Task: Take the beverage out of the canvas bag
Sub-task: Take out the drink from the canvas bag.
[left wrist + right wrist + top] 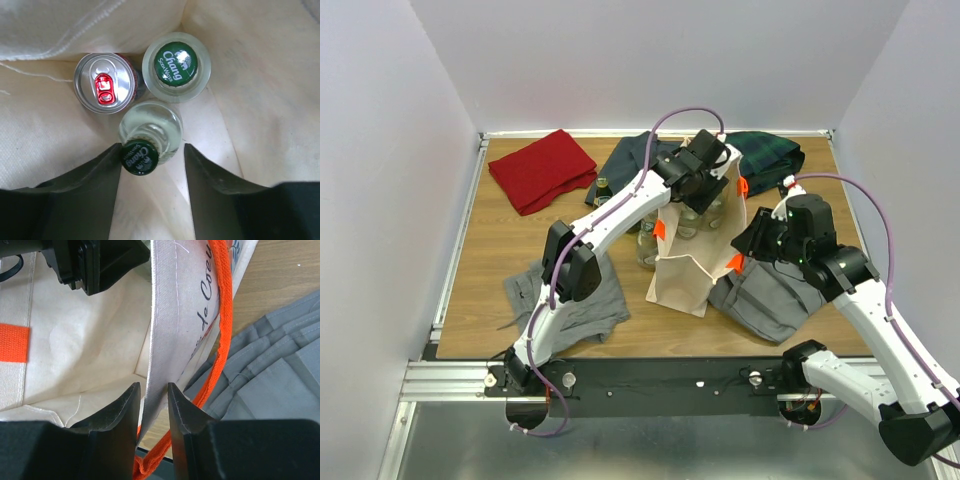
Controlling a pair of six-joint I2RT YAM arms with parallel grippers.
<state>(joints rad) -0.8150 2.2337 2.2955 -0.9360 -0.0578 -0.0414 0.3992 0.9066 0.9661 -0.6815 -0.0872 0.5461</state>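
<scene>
The right arm bends in from the side, its right claw [154,390] part open around the wall of the canvas bag [175,315]. Beyond it, the left arm stretches forward with its wrist dipped into the bag's mouth. The left claw [152,150] stands open astride a Chang soda-water bottle [150,130], with a can [105,82] and a second bottle [176,65] just past it.

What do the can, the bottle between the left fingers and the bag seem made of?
Can: bare shiny metal, likely aluminium, with a red pull tab.
Bottle: clear glass by the look; green printed cap, probably metal.
Canvas bag: matte beige woven cloth, stitched seams showing.
</scene>
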